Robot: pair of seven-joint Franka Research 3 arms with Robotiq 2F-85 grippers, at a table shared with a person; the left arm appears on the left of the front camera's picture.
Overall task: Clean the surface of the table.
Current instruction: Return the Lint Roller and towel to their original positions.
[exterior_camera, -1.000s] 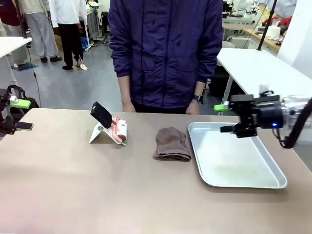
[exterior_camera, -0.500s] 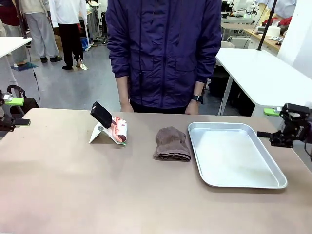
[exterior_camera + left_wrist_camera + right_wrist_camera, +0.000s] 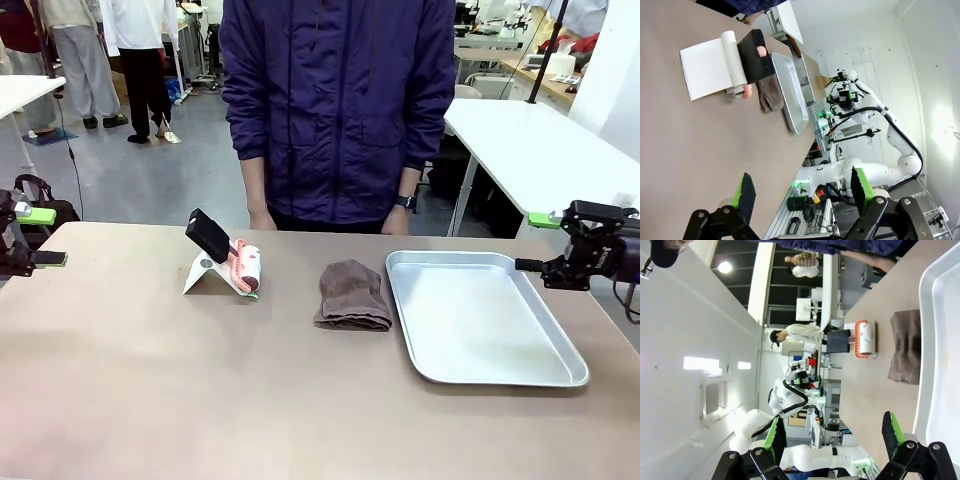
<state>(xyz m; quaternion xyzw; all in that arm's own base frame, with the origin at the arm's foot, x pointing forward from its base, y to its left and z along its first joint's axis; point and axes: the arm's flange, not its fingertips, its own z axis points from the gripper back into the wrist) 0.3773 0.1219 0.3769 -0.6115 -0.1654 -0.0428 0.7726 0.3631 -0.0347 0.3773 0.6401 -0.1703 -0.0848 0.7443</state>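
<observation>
Nothing of the cleaning looks begun: the counter [image 3: 200, 400], the broad tan surface spanning the whole front view, still carries everything on it, and no cloth or roller is in an end effector. The left end effector [image 3: 35, 237] hangs at the counter's left edge with its jaws wide and empty; the right end effector [image 3: 540, 243] sits at the right edge, just beside the far right corner of the metal tray [image 3: 560, 375], likewise wide and holding nothing. A folded brown cloth [image 3: 353, 295] lies mid-counter toward the far edge, just beside the tray's left rim. Left of it a lint roller [image 3: 246, 266] rests on a white stand [image 3: 205, 274]. A person [image 3: 335, 110] stands at the far edge, hands down. Picking a tool comes first, I judge; the tray and stand obstruct a full wipe.
</observation>
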